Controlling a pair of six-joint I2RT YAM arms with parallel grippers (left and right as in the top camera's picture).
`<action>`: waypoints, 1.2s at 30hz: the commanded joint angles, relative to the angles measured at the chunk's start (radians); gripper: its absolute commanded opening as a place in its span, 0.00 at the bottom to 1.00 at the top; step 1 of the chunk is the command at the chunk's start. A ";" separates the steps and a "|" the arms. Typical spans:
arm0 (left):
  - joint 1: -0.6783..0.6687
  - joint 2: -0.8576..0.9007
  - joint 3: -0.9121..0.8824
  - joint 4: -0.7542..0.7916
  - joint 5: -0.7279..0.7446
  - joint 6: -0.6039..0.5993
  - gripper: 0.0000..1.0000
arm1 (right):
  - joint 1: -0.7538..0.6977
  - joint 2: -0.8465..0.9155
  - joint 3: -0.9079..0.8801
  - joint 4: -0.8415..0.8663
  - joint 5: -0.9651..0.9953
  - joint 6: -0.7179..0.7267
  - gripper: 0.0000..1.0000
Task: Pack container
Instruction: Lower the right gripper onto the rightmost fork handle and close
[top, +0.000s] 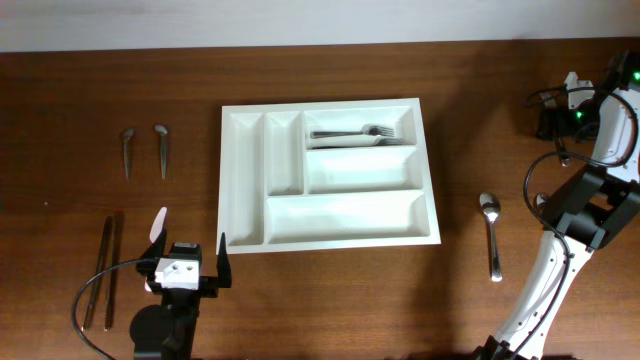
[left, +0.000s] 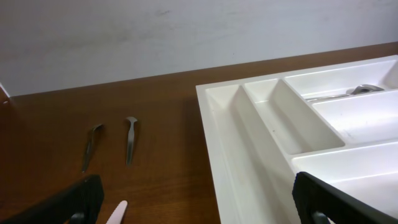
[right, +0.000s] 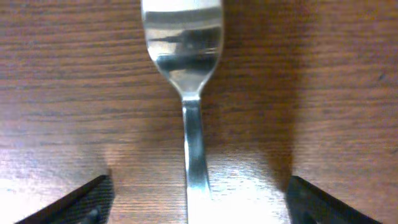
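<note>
From overhead we log the tray (top: 340, 218) mid-table. A spoon (top: 490, 235) lies right of it, nearest the right arm (top: 575, 200).

At the left wrist, the left gripper (left: 199, 208) gapes empty beside the tray (left: 249, 143).

At the right wrist, the right gripper (right: 199, 205) has its jaws apart, straddling a fork (right: 186, 50) lengthwise without touching it.

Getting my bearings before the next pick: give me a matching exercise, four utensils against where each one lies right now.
Things:
1. forks
2. small spoons
3. large spoon
4. dark sticks

Places:
A. on the table, right of the container
B. on the table, near left, beside the left hand
C. in the top long compartment of the container
D. on the table, far left of the container

Pairs: 1-C, 2-D, 3-A, 4-B
</note>
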 joint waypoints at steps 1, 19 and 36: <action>0.005 -0.008 -0.007 0.004 0.004 0.016 0.99 | 0.002 0.019 -0.032 0.004 0.018 0.003 0.75; 0.005 -0.008 -0.007 0.004 0.004 0.016 0.99 | 0.003 0.019 -0.032 0.007 0.018 0.008 0.15; 0.005 -0.008 -0.007 0.004 0.004 0.016 0.99 | 0.009 0.019 -0.031 -0.008 0.014 0.087 0.04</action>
